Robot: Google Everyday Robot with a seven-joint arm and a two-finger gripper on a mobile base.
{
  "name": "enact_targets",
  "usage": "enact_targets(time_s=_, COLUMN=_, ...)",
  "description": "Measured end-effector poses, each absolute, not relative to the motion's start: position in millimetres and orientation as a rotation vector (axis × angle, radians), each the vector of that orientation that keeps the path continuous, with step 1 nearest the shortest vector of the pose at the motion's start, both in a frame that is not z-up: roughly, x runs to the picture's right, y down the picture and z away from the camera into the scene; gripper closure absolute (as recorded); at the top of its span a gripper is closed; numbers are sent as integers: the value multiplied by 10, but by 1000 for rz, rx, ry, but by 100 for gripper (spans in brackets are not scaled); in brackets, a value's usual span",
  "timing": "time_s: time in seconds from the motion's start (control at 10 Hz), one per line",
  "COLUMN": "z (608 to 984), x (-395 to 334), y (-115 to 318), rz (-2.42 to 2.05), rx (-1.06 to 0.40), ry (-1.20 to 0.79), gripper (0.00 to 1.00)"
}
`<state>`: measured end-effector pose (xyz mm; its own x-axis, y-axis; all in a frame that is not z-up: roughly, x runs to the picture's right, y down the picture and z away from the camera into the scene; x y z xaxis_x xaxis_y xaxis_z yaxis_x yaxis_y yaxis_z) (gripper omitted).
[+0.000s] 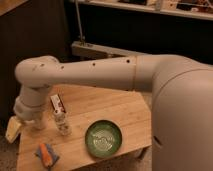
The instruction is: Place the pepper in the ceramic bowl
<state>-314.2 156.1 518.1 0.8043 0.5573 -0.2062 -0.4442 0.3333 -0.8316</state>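
The pepper [46, 154] is a small orange-red piece lying on a blue-grey cloth [50, 159] at the table's front left corner. To its right, near the front edge, the green ceramic bowl [103, 138] sits with nothing in it. My arm reaches across from the right and bends down at the far left. My gripper [14, 129] hangs beyond the table's left edge, above and to the left of the pepper. It is open and holds nothing.
A small bottle [62, 123] and a red-and-white packet [58, 104] stand between the wrist and the bowl. A white cup [39, 122] is mostly hidden behind the wrist. The wooden table [125, 112] stands before a dark wall with a metal rail.
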Motion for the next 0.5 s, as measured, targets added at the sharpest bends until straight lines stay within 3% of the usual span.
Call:
enact_targets(time_s=0.2, z=5040, x=-3184, y=1803, rz=641, rx=-947, ry=-82, gripper=35)
enact_targets(time_s=0.5, z=5210, x=-3127, y=2043, rz=661, rx=-985, ry=-88, gripper=35)
